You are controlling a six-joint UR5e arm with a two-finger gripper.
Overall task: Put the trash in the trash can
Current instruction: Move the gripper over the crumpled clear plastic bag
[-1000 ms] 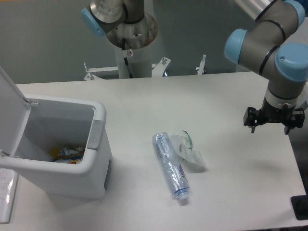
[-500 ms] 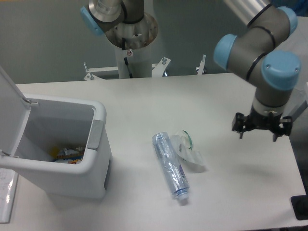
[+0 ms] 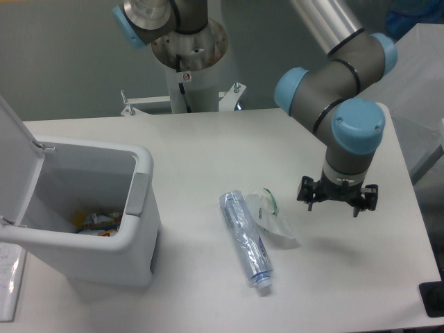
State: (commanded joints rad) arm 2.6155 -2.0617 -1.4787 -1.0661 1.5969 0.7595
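A squashed clear plastic bottle (image 3: 246,238) with a bluish label and white cap lies on the white table, cap toward the front edge. Touching its right side is a crumpled clear wrapper (image 3: 272,217) with a green edge. The white trash can (image 3: 142,208) stands at the left with its lid flipped open and some colourful scraps inside. My gripper (image 3: 337,200) hangs above the table just right of the wrapper, fingers spread wide and open, holding nothing.
The arm's base column (image 3: 189,66) rises behind the table's back edge. A flat white object (image 3: 8,284) lies at the front left corner beside the bin. The table's right edge runs well to the right of the gripper.
The gripper has swept leftward from the table's right edge to a spot close beside the wrapper, staying open. The bottle, wrapper and bin have not moved.
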